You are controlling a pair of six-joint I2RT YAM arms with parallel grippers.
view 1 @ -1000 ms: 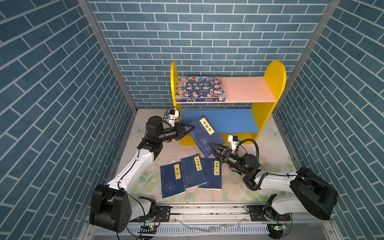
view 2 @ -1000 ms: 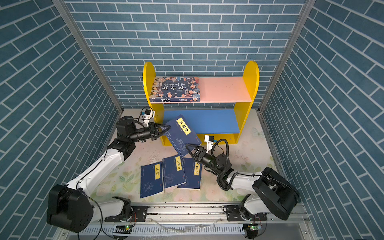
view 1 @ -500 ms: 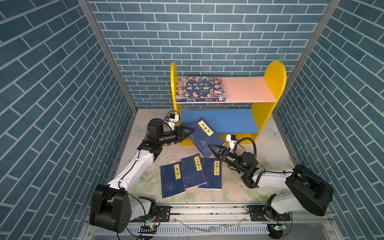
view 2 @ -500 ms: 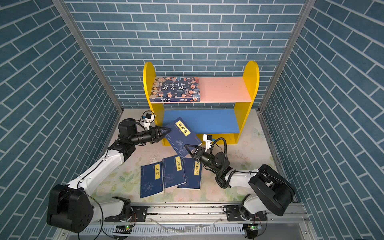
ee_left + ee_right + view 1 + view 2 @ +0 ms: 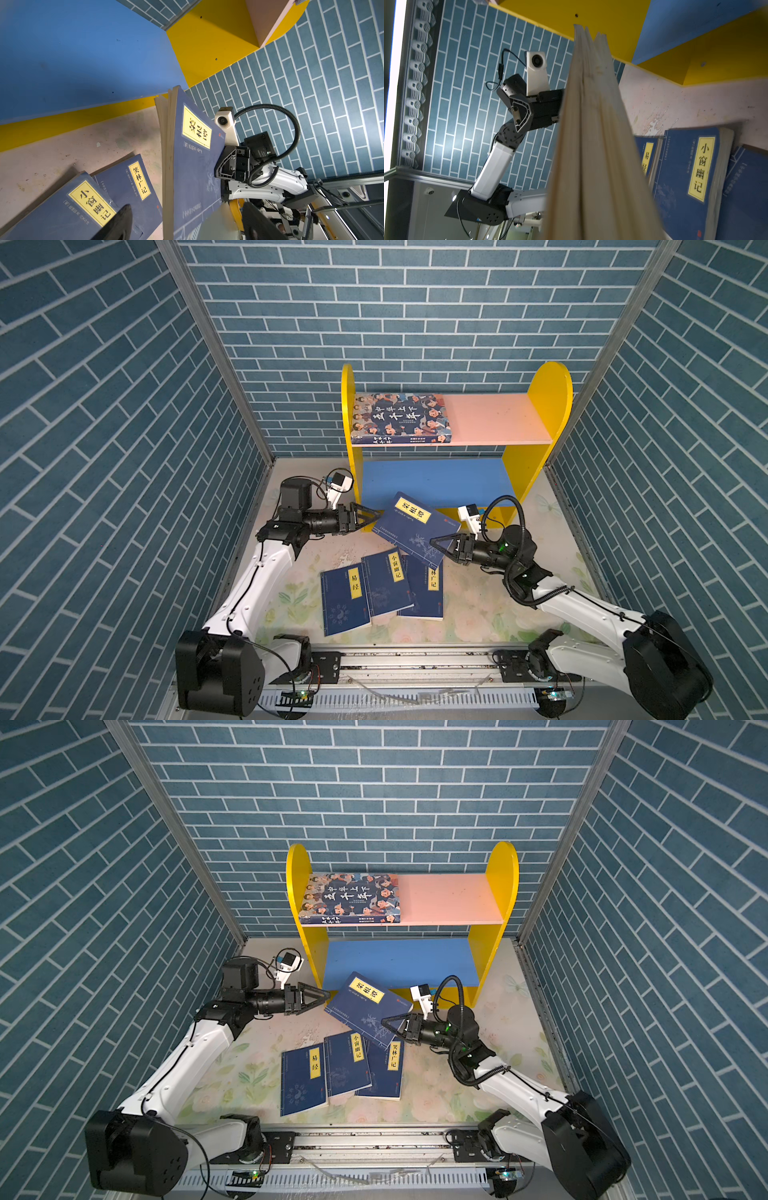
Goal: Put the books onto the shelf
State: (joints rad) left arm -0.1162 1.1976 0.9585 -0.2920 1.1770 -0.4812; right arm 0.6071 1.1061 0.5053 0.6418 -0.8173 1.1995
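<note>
In both top views my right pincer (image 5: 433, 542) grips 1 edge of the raised navy book (image 5: 409, 526), tilted above the desk (image 5: 478, 605) before the shelf's (image 5: 432, 481) front edge. My left pincer (image 5: 376, 515) gapes beside it. Left wrist: thin, light, probably limp. Right wrist: it fans open, so I'd bite deeper.

The left arm (image 5: 266, 572) and the right arm (image 5: 582, 609) are both wearing white shells along their long links and black housings at the joints. Bulky black shoulder blocks (image 5: 216, 676) are sitting beside each end of the silver rail (image 5: 415, 662), the left one showing a ring of small holes. A white camera (image 5: 338, 483) is riding each wrist. A thin black cable (image 5: 499, 69) is curling off the left one, and a ribbed black hose (image 5: 268, 106) is looping over the right. Green lights (image 5: 505, 546) are glowing near that hose. The left tool (image 5: 374, 515) and right tool (image 5: 438, 542) are showing black fingers with open triangular ribbing.
</note>
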